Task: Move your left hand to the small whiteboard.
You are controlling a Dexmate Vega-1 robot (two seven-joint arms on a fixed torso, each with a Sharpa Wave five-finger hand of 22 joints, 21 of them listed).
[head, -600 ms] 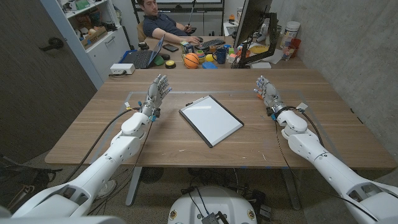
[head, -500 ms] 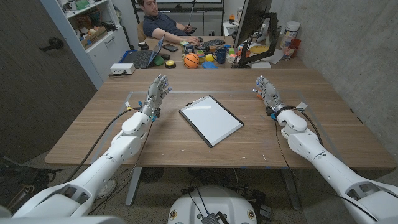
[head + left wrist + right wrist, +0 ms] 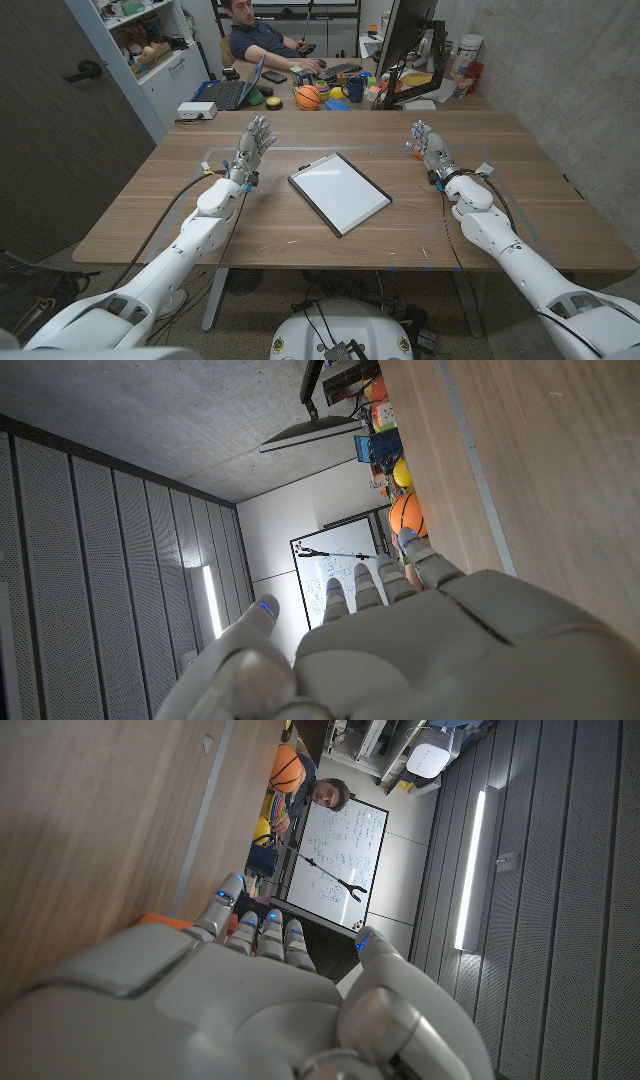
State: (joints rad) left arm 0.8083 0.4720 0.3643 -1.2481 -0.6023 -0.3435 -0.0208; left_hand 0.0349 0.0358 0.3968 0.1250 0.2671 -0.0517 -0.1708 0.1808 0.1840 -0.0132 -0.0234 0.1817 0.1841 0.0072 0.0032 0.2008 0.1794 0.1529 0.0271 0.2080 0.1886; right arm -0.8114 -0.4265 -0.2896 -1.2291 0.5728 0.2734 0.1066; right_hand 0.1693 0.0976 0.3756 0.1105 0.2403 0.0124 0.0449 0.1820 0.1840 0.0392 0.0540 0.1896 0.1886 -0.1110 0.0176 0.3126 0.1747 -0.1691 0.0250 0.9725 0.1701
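Wooden table (image 3: 150, 215), cluttered desk behind far edge. Whiteboard (image 3: 339, 192) flat at table centre, skewed, so easy reach. Left hand (image 3: 252, 148) near far-left edge, fingers apart, empty, well apart from board. Right hand (image 3: 428, 148) far-right, fingers apart, idle.

One small whiteboard (image 3: 340, 193) sits on one wooden table (image 3: 180, 215), and two robot hands are up, the left hand (image 3: 254, 143) and the right hand (image 3: 427, 146). Behind it there's one person (image 3: 262, 38), one basketball (image 3: 308, 96) and one laptop (image 3: 231, 92).
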